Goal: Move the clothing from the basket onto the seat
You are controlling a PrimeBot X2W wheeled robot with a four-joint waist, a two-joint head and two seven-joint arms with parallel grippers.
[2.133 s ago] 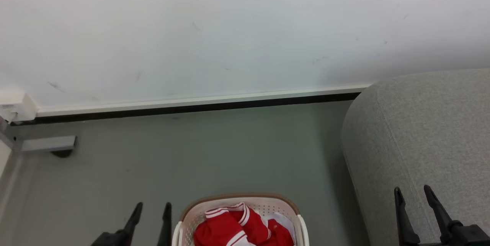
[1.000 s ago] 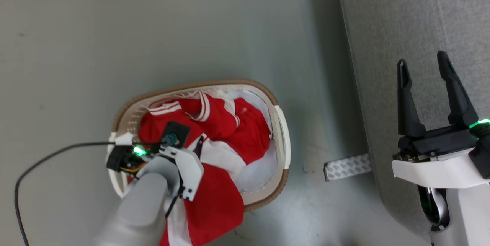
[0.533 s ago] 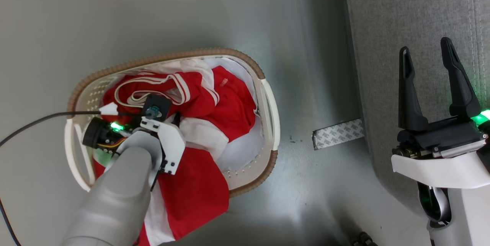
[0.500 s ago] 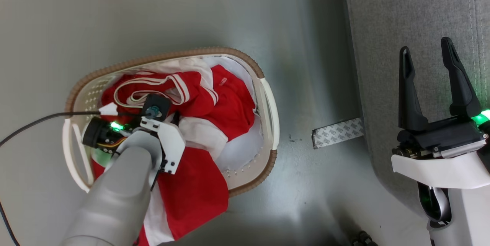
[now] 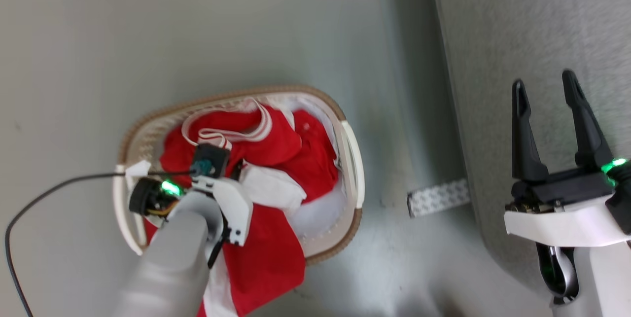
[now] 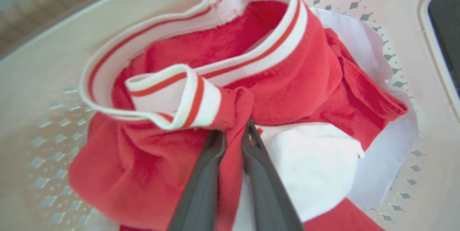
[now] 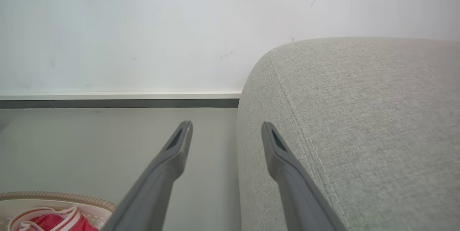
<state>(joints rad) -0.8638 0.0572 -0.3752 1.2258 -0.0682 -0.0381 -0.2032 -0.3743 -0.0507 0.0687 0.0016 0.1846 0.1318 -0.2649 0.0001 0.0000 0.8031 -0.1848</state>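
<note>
Left gripper (image 6: 233,132): nearly closed, its 2 fingers pinching a raised red fold of the clothing (image 6: 298,80) just below the striped cuff. A fold that stands up gives narrow fingers something to bite.
Arm: reaches down into the basket (image 5: 315,92) from the near side, probably so the lift goes straight up past the rim.
Clothing: bunched in the basket, with 1 red panel spilling over the near rim. None of it is on the seat (image 5: 542,21) yet.
Liner (image 6: 391,152): white cloth under the clothing, on the right. It looks clear of the pinch.
Basket: on the floor (image 5: 197,21), left of the seat and near it, so the carry should be short.
Right gripper (image 5: 542,83): wide open and empty, over the seat's left edge, well apart from the basket. It looks parked out of the way.
Tape (image 5: 438,197): patterned strip on the floor between basket and seat.
Writing: none readable. A small pale mark on the red fabric is too blurred.
</note>
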